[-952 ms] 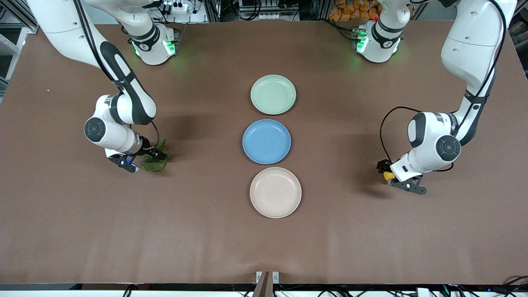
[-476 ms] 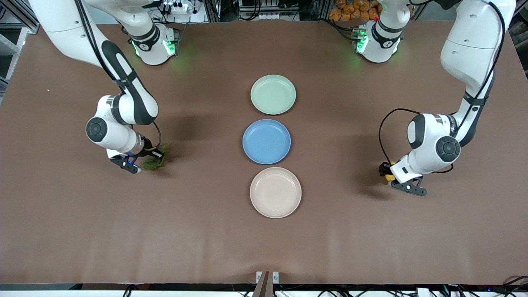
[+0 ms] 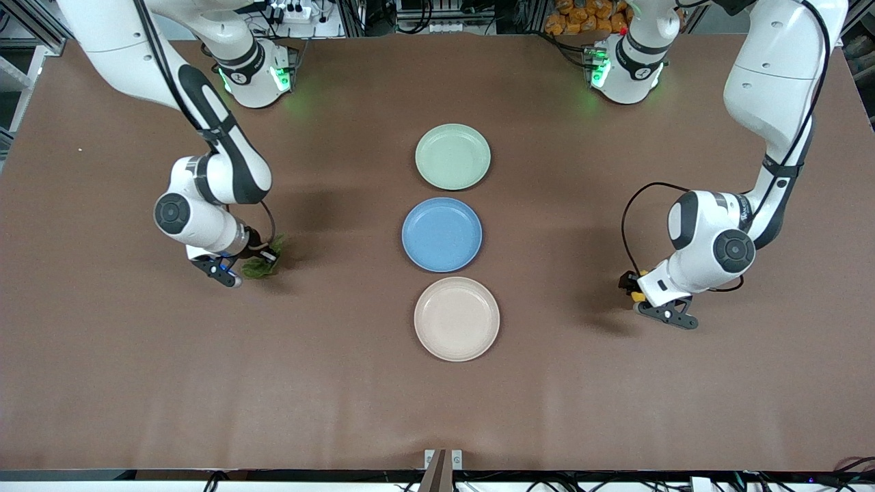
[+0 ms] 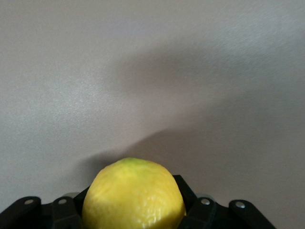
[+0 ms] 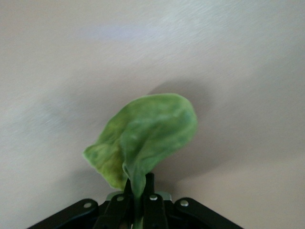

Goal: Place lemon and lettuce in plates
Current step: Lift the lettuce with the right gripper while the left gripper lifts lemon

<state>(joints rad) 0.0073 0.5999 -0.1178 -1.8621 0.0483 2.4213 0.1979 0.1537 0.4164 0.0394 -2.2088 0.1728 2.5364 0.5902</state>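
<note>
The right gripper [image 3: 254,262] is hanging over bare table in the left-middle of the front view, its fingers pinched together on the stem of the lettuce [image 3: 263,260]. In the right wrist view the leaf [image 5: 143,140] is standing up out of the closed fingers, its long axis running straight away from the gripper [image 5: 137,200], with its shadow lying apart from it on the table, so it seems to be lifted clear.

The left gripper [image 3: 636,290] is over bare table in the right-middle of the front view, clamped on the lemon [image 3: 638,295], of which only a yellow sliver is showing there. The left wrist view is showing the lemon [image 4: 133,194] filling the gap between the fingers of the gripper [image 4: 133,212].

Three plates are sitting in a column down the centre of the front view: the mint green plate [image 3: 452,156] uppermost, the blue plate [image 3: 441,234] in the middle, the cream plate [image 3: 456,318] lowest. Both grippers are well apart from the column, one on each side, at about the height of the gap between the blue and cream plates. Each load therefore needs to travel inward toward the frame's centre. The cream plate looks the shorter trip for either arm; the mint one lies up and inward. Nothing is standing between either gripper and the plates, but the blue plate is lying between the two targets and is easy to drop onto by mistake, and both arms heading for the centre could crowd each other
</note>
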